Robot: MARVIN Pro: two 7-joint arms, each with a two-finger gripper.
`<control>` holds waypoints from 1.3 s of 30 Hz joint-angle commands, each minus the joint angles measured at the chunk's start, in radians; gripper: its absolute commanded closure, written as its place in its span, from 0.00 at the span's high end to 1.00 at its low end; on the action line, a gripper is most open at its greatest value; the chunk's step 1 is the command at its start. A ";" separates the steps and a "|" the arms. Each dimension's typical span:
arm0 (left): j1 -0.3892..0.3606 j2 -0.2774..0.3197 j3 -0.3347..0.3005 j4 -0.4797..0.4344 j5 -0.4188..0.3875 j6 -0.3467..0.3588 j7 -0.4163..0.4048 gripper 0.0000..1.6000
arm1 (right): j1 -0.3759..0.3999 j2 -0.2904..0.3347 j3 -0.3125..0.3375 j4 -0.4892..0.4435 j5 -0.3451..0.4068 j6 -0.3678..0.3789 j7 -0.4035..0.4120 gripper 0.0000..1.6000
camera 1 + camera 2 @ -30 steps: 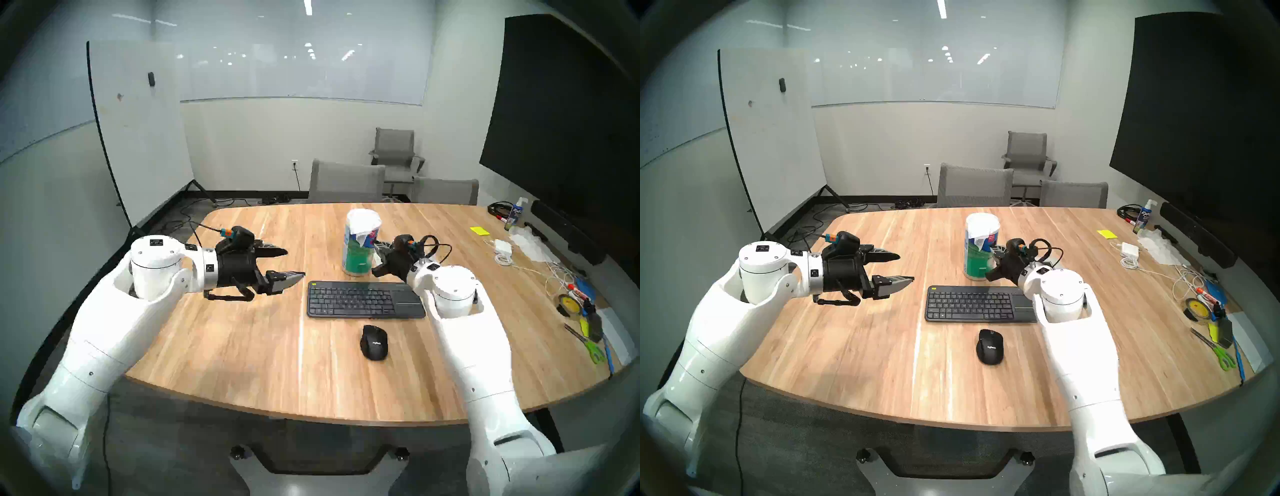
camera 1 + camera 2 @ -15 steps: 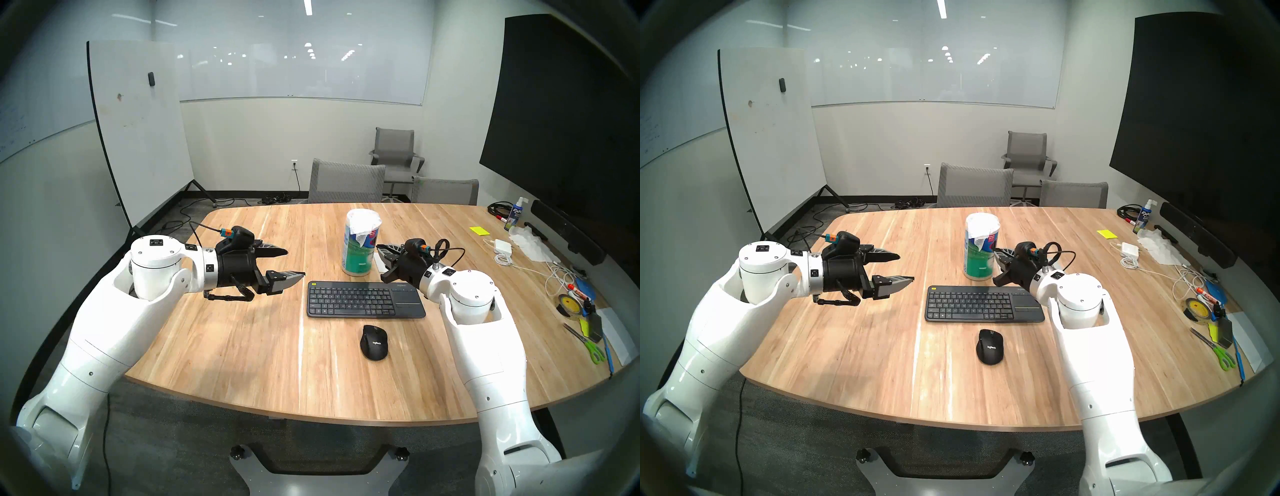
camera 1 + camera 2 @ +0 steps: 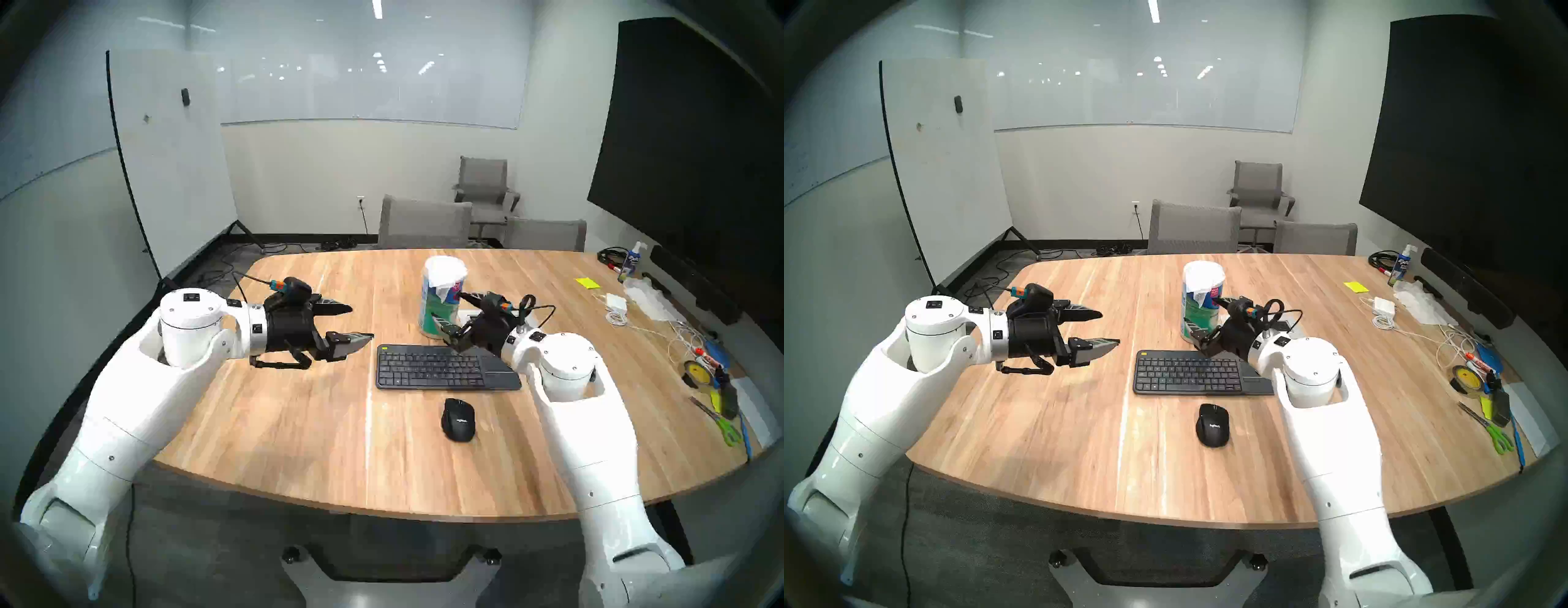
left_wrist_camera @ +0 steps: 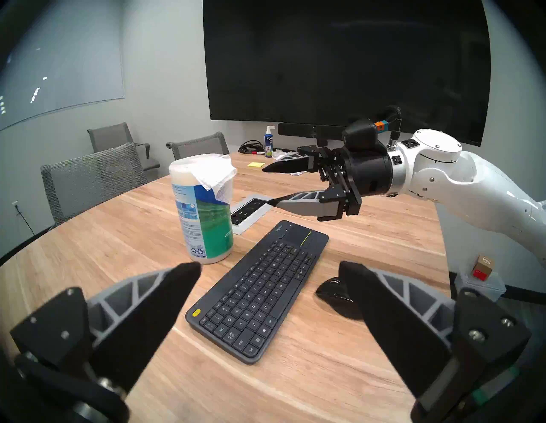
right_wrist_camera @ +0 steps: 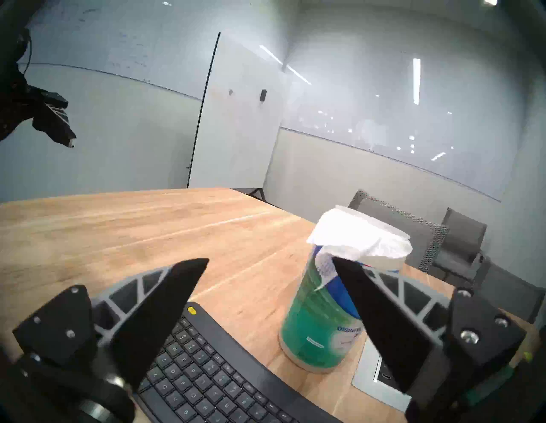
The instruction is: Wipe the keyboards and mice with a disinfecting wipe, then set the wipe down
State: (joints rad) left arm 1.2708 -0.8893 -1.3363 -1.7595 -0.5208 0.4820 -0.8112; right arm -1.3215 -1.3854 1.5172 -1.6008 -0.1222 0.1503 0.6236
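Observation:
The black keyboard (image 3: 445, 367) lies mid-table with the black mouse (image 3: 458, 419) in front of it. The white wipe (image 3: 445, 276) is draped over the top of the tall canister (image 3: 439, 314), with a corner hanging down its right side (image 5: 326, 265). My right gripper (image 3: 446, 305) is open, one finger above the other, just right of the canister at the height of the hanging corner. In the left wrist view it (image 4: 266, 186) is a little apart from the wipe (image 4: 215, 174). My left gripper (image 3: 362, 322) is open and empty, in the air left of the keyboard.
A grey outlet plate (image 4: 251, 209) is set into the table just behind the right gripper. A bigger white tissue sheet (image 3: 649, 301), a charger, cables, tape and scissors crowd the table's right edge. Grey chairs (image 3: 424, 223) stand behind the table.
My right gripper drew back to the right, then came back left to the canister, rolled so its fingers are one above the other, and opened wider. The left arm has not moved.

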 commanded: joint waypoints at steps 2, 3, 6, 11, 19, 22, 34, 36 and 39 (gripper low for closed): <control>-0.007 0.001 -0.006 -0.010 -0.001 -0.001 0.000 1.00 | 0.040 -0.036 -0.030 -0.025 -0.032 -0.028 -0.048 1.00; -0.007 0.001 -0.006 -0.010 -0.001 -0.001 0.000 1.00 | 0.042 -0.040 -0.034 -0.022 -0.039 -0.029 -0.056 1.00; -0.007 0.001 -0.006 -0.010 -0.001 -0.001 0.000 1.00 | 0.054 -0.050 -0.046 -0.005 -0.064 -0.037 -0.083 1.00; -0.007 0.001 -0.006 -0.010 -0.001 -0.001 0.000 1.00 | 0.092 -0.068 -0.067 0.057 -0.114 -0.063 -0.141 1.00; -0.007 0.001 -0.006 -0.010 -0.001 -0.001 0.000 1.00 | 0.131 -0.089 -0.076 0.122 -0.153 -0.073 -0.199 1.00; -0.007 0.001 -0.006 -0.010 -0.001 -0.001 0.000 1.00 | 0.144 -0.095 -0.075 0.141 -0.160 -0.075 -0.212 1.00; -0.007 0.001 -0.006 -0.010 -0.001 -0.001 0.000 1.00 | 0.178 -0.111 -0.070 0.193 -0.206 -0.063 -0.274 1.00; -0.007 0.001 -0.006 -0.010 -0.001 -0.001 0.000 1.00 | 0.180 -0.114 -0.069 0.198 -0.211 -0.063 -0.282 1.00; -0.007 0.001 -0.006 -0.010 -0.001 -0.001 0.001 1.00 | 0.187 -0.118 -0.066 0.211 -0.217 -0.064 -0.291 1.00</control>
State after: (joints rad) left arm 1.2708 -0.8893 -1.3361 -1.7594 -0.5208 0.4819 -0.8113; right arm -1.1809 -1.4840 1.4447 -1.3933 -0.3354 0.0899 0.3644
